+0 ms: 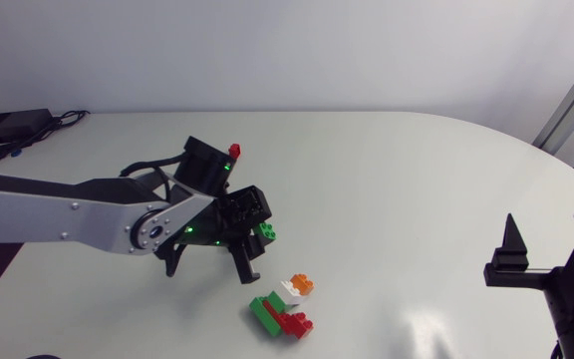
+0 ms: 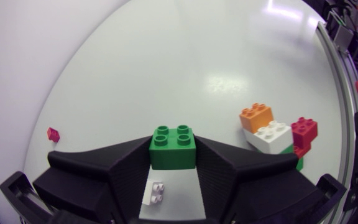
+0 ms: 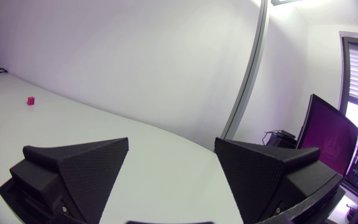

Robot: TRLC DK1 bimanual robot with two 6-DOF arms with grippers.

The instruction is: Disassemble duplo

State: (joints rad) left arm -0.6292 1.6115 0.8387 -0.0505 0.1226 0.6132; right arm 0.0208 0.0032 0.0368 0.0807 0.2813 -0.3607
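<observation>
My left gripper [image 1: 252, 241] is shut on a green duplo brick [image 1: 265, 232], studs up, gripped from two sides between the fingers [image 2: 173, 149]. It hangs above the table, just beside the remaining cluster: an orange brick [image 2: 256, 116] on a white brick [image 2: 269, 134], with a red brick [image 2: 304, 131] and a green brick [image 1: 264, 312] next to them. A small white brick [image 2: 155, 193] lies on the table under the left gripper. My right gripper [image 1: 549, 227] stands open and empty at the table's right side, far from the bricks [image 3: 171, 149].
A small red brick [image 1: 234, 151] sits alone on the table behind the left arm; it also shows in the left wrist view [image 2: 53, 133]. The white table [image 1: 397, 189] stretches bare between the two grippers.
</observation>
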